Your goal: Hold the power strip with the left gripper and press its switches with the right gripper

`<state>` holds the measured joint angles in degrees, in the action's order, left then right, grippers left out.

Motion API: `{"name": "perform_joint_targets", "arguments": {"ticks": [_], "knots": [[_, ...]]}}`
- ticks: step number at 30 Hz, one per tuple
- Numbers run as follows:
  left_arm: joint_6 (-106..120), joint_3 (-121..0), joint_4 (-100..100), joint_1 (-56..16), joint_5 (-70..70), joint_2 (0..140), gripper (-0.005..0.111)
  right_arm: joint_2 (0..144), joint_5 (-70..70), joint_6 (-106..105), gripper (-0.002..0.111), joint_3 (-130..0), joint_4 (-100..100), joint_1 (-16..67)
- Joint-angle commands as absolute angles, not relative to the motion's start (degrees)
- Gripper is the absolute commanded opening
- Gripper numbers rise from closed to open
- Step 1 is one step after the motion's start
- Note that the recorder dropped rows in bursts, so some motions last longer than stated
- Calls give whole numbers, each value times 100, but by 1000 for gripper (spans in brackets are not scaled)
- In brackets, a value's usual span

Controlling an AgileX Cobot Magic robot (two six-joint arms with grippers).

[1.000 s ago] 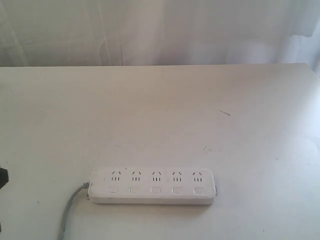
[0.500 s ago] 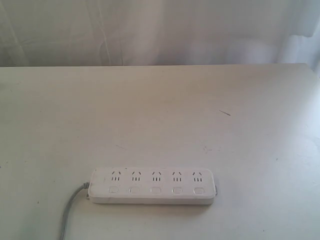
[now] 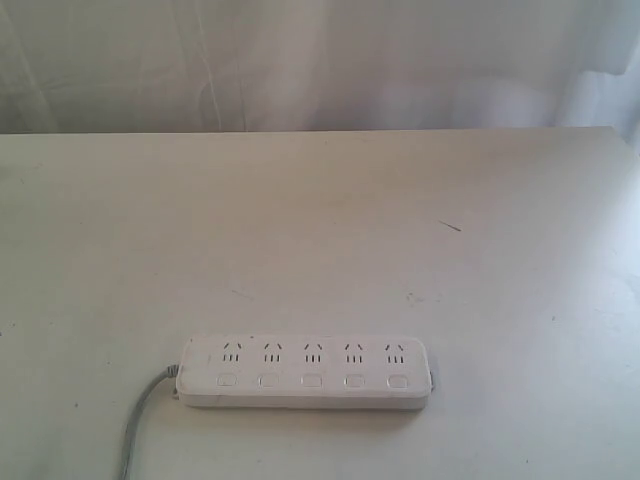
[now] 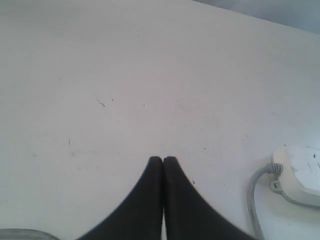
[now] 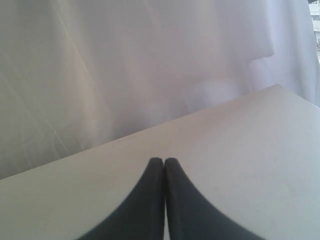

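The long white power strip [image 3: 303, 372] lies flat near the table's front edge, with five socket groups in a row. Its small white switches [image 3: 312, 380] run along the near side. A grey cord [image 3: 138, 420] leaves its left end toward the front edge. Neither arm shows in the exterior view. In the left wrist view my left gripper [image 4: 163, 160] is shut with nothing held; the strip's cord end [image 4: 300, 172] and the grey cord [image 4: 254, 200] lie off to one side of it, apart. My right gripper [image 5: 164, 161] is shut, empty, over bare table facing a curtain.
The pale table [image 3: 320, 230] carries a small dark mark [image 3: 450, 225] right of centre. A white curtain [image 3: 320, 60] hangs behind the far edge. The table's right corner [image 5: 277, 87] shows in the right wrist view.
A dark bit of the left arm at the exterior view's left edge one second ago has gone out of view. The power strip has not moved.
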<state>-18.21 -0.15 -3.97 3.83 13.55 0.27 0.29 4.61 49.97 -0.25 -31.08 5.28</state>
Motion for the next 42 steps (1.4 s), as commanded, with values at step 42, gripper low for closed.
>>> {"name": "perform_joint_targets", "arguments": {"ticks": [42], "knots": [[2037, -40, -1014, 395, 1474, 0, 0, 0, 515, 4950, 0, 0, -3135, 514]]}}
